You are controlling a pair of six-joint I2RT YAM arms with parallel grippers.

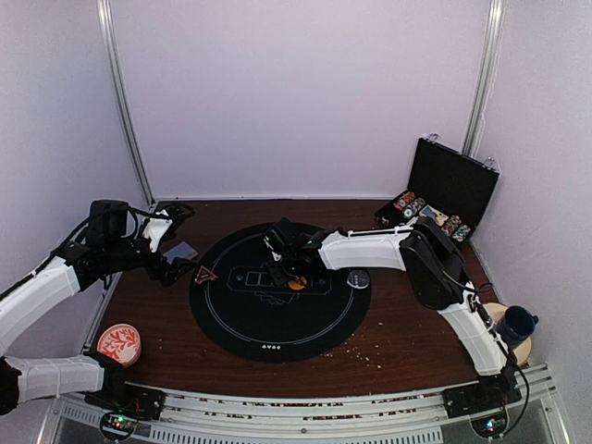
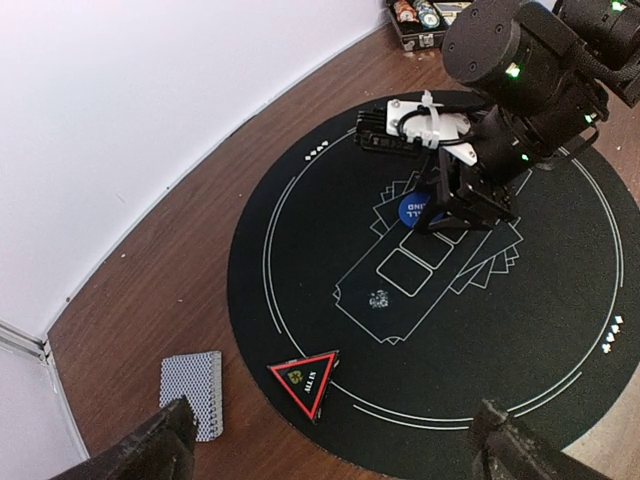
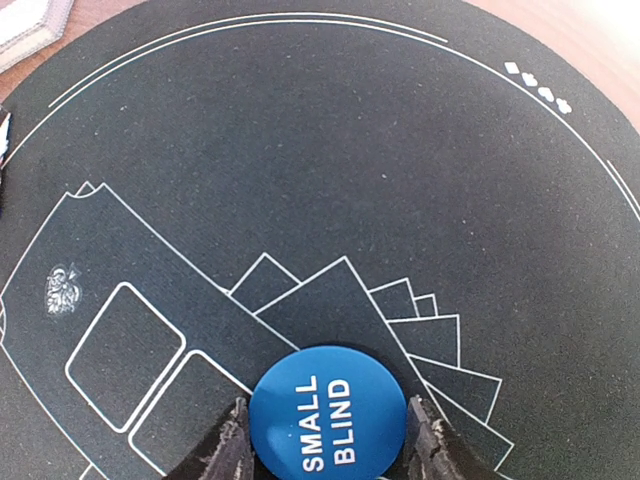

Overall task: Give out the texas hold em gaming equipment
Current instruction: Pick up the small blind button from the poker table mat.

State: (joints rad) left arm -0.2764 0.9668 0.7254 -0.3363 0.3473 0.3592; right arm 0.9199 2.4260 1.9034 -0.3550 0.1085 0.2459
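While flat on mat, blue "SMALL BLIND" disc between right fingers, grip unclear; left fingers wide.

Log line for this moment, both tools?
left tool: open, near red triangle marker | right tool: jaws astride blue SMALL BLIND disc on mat, grip unconfirmed

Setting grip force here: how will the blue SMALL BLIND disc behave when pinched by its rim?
Probably stiff: the blue disc lies flat, clean-edged. Its thin rim offers the right gripper little bite, so it may slip or flip. Flat on the mat, it should slide, not roll.
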